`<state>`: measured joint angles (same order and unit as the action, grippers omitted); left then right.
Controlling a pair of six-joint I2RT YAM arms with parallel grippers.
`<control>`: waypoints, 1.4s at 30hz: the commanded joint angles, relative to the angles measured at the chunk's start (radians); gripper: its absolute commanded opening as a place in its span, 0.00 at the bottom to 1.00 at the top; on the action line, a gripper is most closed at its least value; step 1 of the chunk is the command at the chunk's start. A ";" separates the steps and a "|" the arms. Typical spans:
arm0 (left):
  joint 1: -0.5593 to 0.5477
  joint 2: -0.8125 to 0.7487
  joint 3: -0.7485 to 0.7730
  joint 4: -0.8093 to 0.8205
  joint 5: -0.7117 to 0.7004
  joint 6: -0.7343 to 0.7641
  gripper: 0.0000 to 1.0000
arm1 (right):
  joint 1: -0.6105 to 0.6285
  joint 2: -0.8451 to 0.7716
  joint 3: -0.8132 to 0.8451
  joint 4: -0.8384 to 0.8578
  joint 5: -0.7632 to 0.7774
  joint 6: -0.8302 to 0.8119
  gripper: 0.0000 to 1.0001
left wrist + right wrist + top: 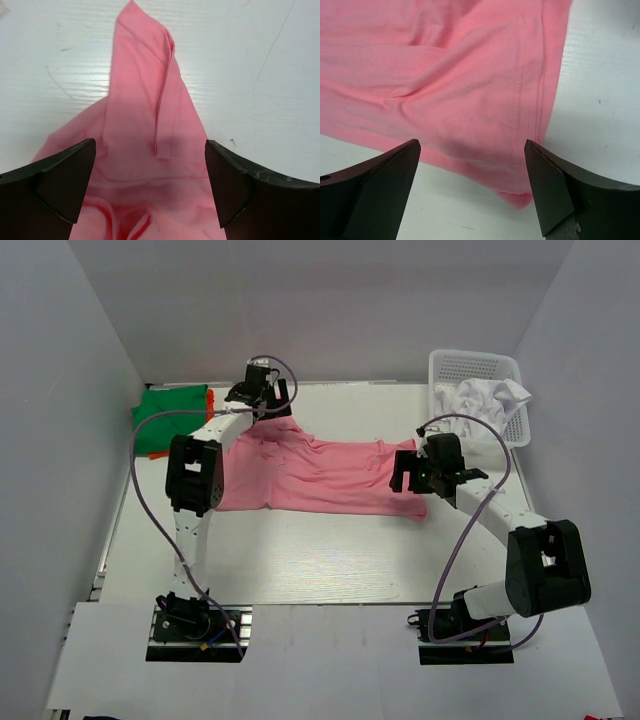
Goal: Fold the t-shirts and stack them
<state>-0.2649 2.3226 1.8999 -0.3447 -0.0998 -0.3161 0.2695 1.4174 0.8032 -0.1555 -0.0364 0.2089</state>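
Observation:
A pink t-shirt (pixel 320 475) lies spread across the middle of the table. My left gripper (pixel 258 400) is open over its far left part, where a folded sleeve (pixel 150 115) runs away between the fingers (pixel 65 175). My right gripper (pixel 412 480) is open above the shirt's right hem corner (pixel 520 192), its fingers (pixel 555 185) apart on either side of it and holding nothing. A folded green shirt (pixel 172 412) with orange cloth under it lies at the far left.
A white basket (pixel 478 390) with white cloth (pixel 485 398) in it stands at the far right corner. Grey walls close the table on the left, back and right.

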 commanded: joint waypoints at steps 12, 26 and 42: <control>0.003 -0.689 -0.695 -0.059 -0.179 -0.262 1.00 | 0.039 -0.040 -0.058 0.128 -0.135 0.035 0.90; 0.003 -0.574 -0.911 -0.162 -0.231 -0.437 1.00 | 0.023 0.094 -0.108 -0.012 0.032 0.152 0.90; -0.017 -0.719 -1.078 -0.382 -0.167 -0.595 1.00 | 0.027 -0.080 -0.092 -0.027 0.050 0.112 0.90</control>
<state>-0.2790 1.6024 0.8726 -0.5682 -0.3901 -0.8692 0.2939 1.4063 0.7025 -0.2028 0.0319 0.3840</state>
